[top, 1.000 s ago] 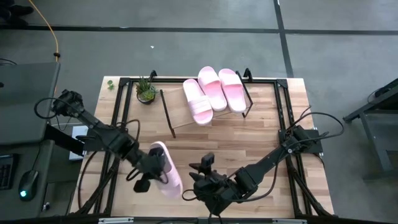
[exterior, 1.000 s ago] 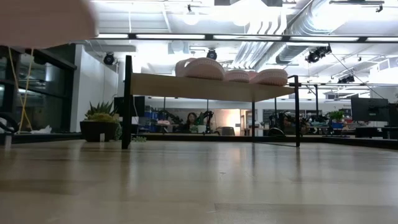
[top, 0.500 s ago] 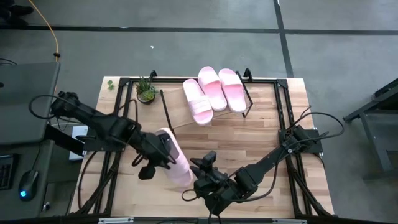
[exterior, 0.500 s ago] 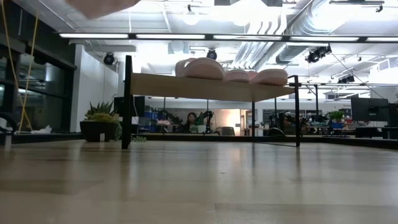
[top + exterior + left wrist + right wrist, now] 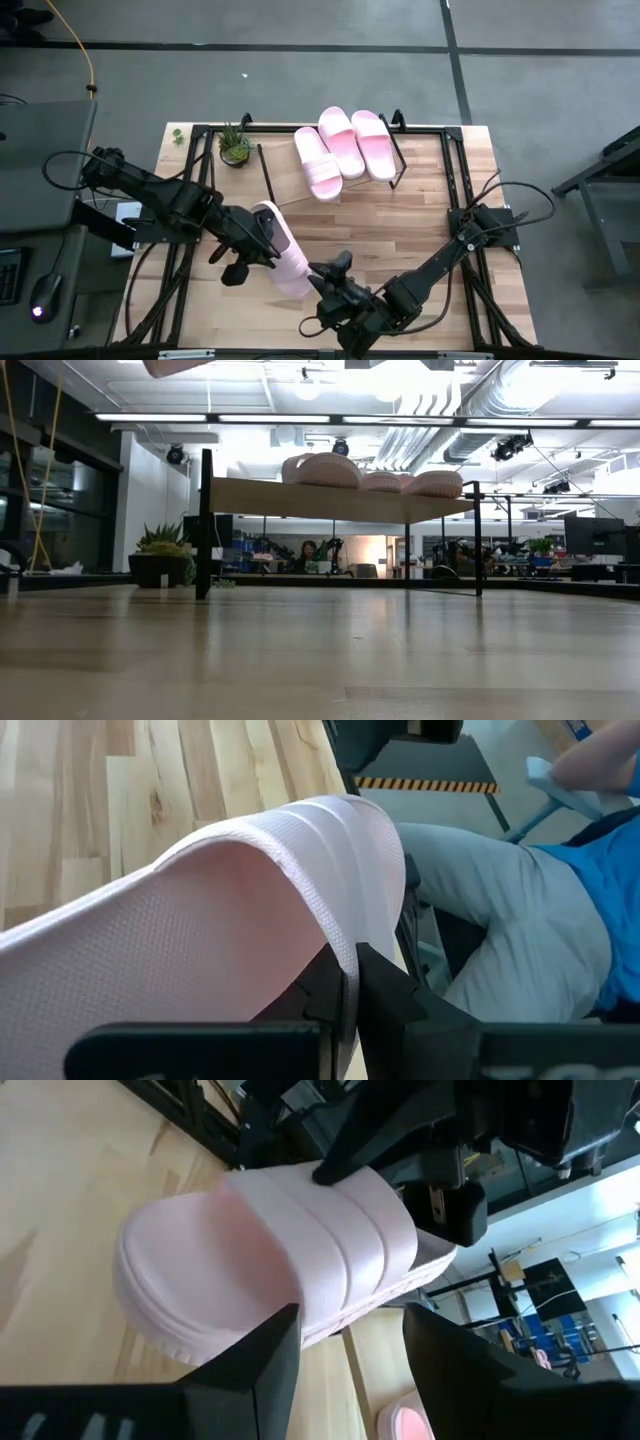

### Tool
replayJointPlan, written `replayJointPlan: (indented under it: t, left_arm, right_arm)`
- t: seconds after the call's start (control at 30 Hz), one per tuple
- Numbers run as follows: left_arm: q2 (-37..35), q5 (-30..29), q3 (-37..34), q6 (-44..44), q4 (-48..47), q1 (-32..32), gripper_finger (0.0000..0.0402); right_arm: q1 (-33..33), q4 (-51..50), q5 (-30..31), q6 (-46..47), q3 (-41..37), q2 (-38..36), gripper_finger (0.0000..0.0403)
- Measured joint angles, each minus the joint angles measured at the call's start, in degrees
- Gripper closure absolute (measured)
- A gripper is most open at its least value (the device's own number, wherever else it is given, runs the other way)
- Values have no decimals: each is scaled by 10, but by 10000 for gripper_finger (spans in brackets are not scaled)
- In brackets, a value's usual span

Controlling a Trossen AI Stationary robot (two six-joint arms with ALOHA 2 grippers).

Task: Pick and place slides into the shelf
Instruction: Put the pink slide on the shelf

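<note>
1. Left gripper (image 5: 252, 243) is clamped on the strap edge of 1 pink slide (image 5: 280, 250), carrying it above the table (image 5: 440, 215), on the near side of the shelf (image 5: 285, 185); the left wrist view shows its fingers (image 5: 345, 982) pinching the thin strap.
2. Right gripper (image 5: 338, 283) sits just right of that carried slide, jaws apart and gripping nothing; the right wrist view looks between its fingers (image 5: 270, 1355) straight at the slide's toe. Likely staged to help steady or hand over.
3. Held by the strap, the slide stays lifted with its length pointing toward the shelf, probably so it can go onto the slanted board lengthwise.
4. Farther back, the shelf carries 3 slides (image 5: 345, 145) side by side, filling its right part; they look to rest on the slope.
5. Shelf's left part is bare, so that is the likely spot for the 4th slide.
6. Potted plant (image 5: 235, 147) stands just left of the shelf; the carry path should keep clear of it.
7. Low view: 3 slides on the raised board, part of the lifted slide at the frame top.
</note>
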Motion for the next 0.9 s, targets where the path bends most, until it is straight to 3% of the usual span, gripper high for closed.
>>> replayJointPlan:
  t: [0.53,0.9]
  left_arm:
    - [0,2,0,15,13,31,390]
    - [1,61,-1,14,60,51,390]
  right_arm:
    - [-6,25,-22,-12,0,0,234]
    - [-9,21,-26,-10,0,0,234]
